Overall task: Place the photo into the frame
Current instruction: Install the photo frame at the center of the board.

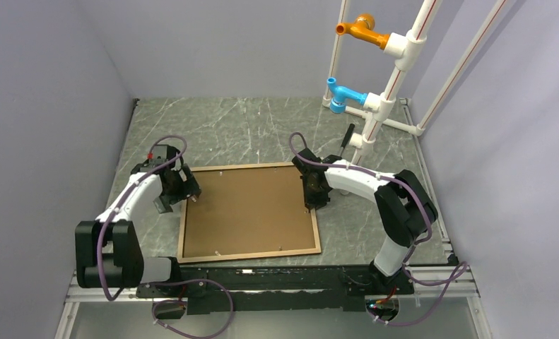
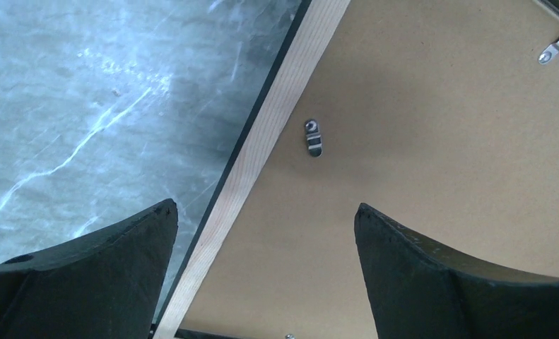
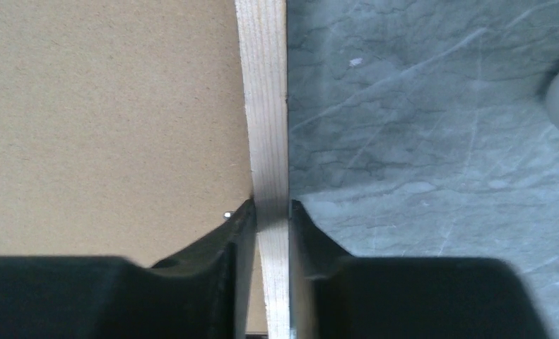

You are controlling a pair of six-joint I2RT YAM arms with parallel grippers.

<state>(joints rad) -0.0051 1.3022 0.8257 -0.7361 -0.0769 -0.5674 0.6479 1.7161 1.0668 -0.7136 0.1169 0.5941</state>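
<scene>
The frame (image 1: 249,255) lies back side up on the table, light wood rails round a brown backing board (image 1: 248,208). The photo is hidden. My left gripper (image 1: 191,196) is open above the frame's left rail (image 2: 262,148), one finger over the table, the other over the board (image 2: 432,127). A small metal tab (image 2: 313,138) sits on the board just inside that rail. My right gripper (image 1: 317,200) is shut on the frame's right rail (image 3: 266,113), a finger on each side of it.
A white pipe rack (image 1: 389,92) with an orange fitting (image 1: 361,30) and a blue fitting (image 1: 341,94) stands at the back right. A small black lever (image 1: 347,135) stands by its foot. Grey walls close in both sides. Another metal clip (image 2: 557,46) shows at the board's edge.
</scene>
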